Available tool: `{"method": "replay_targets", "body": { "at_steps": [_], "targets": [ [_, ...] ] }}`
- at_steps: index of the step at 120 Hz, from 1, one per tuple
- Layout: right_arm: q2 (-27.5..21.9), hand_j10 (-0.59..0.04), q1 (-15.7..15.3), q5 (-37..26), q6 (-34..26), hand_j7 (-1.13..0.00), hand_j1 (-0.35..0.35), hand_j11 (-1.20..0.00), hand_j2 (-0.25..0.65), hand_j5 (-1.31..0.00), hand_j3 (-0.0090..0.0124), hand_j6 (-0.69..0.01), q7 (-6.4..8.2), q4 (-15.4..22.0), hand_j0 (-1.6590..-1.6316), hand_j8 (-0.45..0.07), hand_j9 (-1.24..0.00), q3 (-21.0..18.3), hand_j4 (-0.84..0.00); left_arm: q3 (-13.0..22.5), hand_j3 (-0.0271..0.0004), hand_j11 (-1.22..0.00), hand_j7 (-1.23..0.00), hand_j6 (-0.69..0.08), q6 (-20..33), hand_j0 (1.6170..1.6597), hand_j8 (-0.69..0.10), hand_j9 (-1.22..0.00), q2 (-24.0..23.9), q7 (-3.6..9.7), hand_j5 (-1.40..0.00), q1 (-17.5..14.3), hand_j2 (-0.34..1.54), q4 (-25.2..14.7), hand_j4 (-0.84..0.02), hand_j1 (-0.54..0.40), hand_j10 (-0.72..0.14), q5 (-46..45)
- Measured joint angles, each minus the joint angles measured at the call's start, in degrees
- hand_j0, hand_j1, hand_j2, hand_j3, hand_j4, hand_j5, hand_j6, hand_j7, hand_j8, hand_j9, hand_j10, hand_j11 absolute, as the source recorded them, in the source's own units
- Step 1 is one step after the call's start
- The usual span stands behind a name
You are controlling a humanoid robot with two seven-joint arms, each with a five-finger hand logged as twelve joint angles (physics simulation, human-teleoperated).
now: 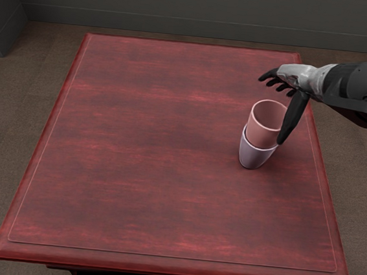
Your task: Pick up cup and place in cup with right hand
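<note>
My right hand (301,76) is released, fingers (273,74) loosely spread and holding nothing. Just beside my downward-pointing thumb (292,119), the pink cup (262,133) sits inside the pale purple cup (252,158), its upper part sticking out; I can't tell if my thumb touches it.

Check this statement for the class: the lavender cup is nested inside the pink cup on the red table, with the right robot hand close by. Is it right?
No, the nesting is reversed. The head view shows the pink cup inside the lavender cup on the red table, with the right robot hand close by.
</note>
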Motion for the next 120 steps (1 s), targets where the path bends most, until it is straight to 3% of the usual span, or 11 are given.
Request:
{"method": "replay_targets", "body": {
  "at_steps": [22, 38, 61, 73, 88, 106, 120],
  "targets": [
    [-0.06, -0.064, 0.11, 0.12, 0.32, -0.1, -0.271, -0.1, -0.01, -0.1, 0.0, -0.059, 0.0, 0.03, -1.6576, -0.057, -0.1, 0.65, -0.063, -0.01, 0.0, 0.0, 0.0, 0.0, 0.0, 1.6581, 0.0, 0.0, 0.0, 0.0, 0.0, 0.0, 0.0, 0.0, 0.0, 0.349, 0.0, 0.0],
    [-1.14, -0.051, -0.66, 0.19, 0.48, -0.07, -0.289, -0.07, -0.008, -0.07, 0.0, -0.049, 0.0, 0.03, -1.6578, -0.047, -0.07, 4.32, -0.051, 0.0, 0.0, 0.0, 0.0, 0.0, 0.0, 1.6581, 0.0, 0.0, 0.0, 0.0, 0.0, 0.01, 0.0, 0.01, 0.0, 0.349, 0.0, 0.0],
    [-1.34, -0.043, -3.72, 4.18, 4.51, -0.06, -0.299, -0.06, -0.007, -0.06, 0.0, -0.043, 0.0, -0.04, -1.658, -0.042, -0.06, 15.18, -0.043, -0.01, 0.0, 0.0, 0.0, 0.0, 0.0, 1.6581, 0.0, 0.0, 0.0, 0.0, 0.0, 0.08, 0.0, 0.02, 0.0, 0.349, 0.0, 0.0],
    [-0.53, -0.042, -9.05, 9.36, 12.54, -0.05, -0.3, -0.06, -0.007, -0.06, 0.0, -0.043, 0.0, -0.23, -1.658, -0.042, -0.06, 24.56, -0.043, -0.01, 0.0, 0.0, 0.0, 0.0, 0.0, 1.6581, 0.0, 0.0, 0.0, 0.0, 0.0, 0.0, 0.0, 0.02, 0.0, 0.349, 0.0, 0.0],
    [-0.06, -0.044, -13.8, 15.82, 21.16, -0.06, -0.298, -0.06, -0.008, -0.06, 0.0, -0.045, 0.0, 0.42, -1.658, -0.044, -0.06, 33.25, -0.044, -0.01, 0.0, 0.0, 0.0, 0.0, 0.0, 1.6581, 0.0, 0.0, 0.0, 0.0, 0.0, 0.0, 0.0, 0.01, 0.0, 0.349, 0.0, 0.0],
    [-0.6, -0.048, -19.98, 20.39, 29.97, -0.06, -0.293, -0.06, -0.009, -0.06, 0.0, -0.049, 0.0, 2.57, -1.658, -0.048, -0.06, 42.19, -0.048, -0.01, 0.0, 0.0, 0.0, 0.0, 0.0, 1.6581, 0.0, 0.0, 0.0, 0.0, 0.0, 0.0, 0.0, 0.0, 0.0, 0.349, 0.0, 0.0],
    [-3.34, -0.06, -22.74, 26.37, 37.74, -0.08, -0.278, -0.08, -0.012, -0.08, 0.0, -0.061, 0.0, 3.24, -1.6581, -0.06, -0.08, 46.53, -0.06, -0.01, 0.0, 0.0, 0.0, 0.0, 0.0, 1.6581, 0.0, 0.0, 0.0, 0.0, 0.0, 0.0, 0.0, 0.0, 0.0, 0.349, 0.0, 0.0]
  ]
}}
